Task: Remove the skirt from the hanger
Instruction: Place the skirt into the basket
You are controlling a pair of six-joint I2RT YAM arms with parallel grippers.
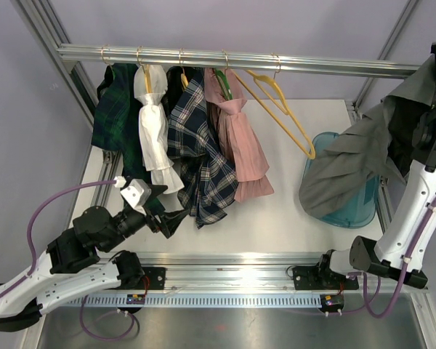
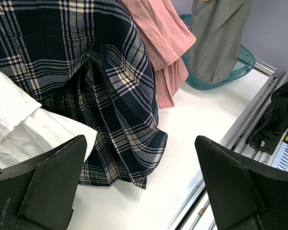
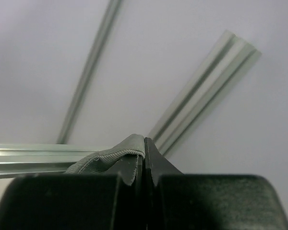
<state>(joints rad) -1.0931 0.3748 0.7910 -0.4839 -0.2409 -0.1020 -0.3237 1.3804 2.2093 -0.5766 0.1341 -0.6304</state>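
Note:
A grey skirt [image 1: 356,160] is off the hanger, bunched up at the far right and trailing down over a teal basket [image 1: 349,212]. My right gripper [image 3: 144,143] is shut on a fold of the grey skirt [image 3: 105,160], held high near the frame's right post; in the top view the cloth mostly hides it. An empty yellow hanger [image 1: 283,109] dangles slantwise from the rail [image 1: 312,65]. My left gripper [image 1: 167,206] is open and low at the left, empty, with the hem of a navy plaid skirt [image 2: 110,96] just beyond its fingers [image 2: 48,182].
On the rail hang a dark green plaid garment [image 1: 116,109], a white one [image 1: 154,123], the navy plaid skirt [image 1: 200,160] and a pink skirt [image 1: 243,145]. The teal basket [image 2: 245,57] stands at the table's right side. Aluminium frame posts stand on both sides.

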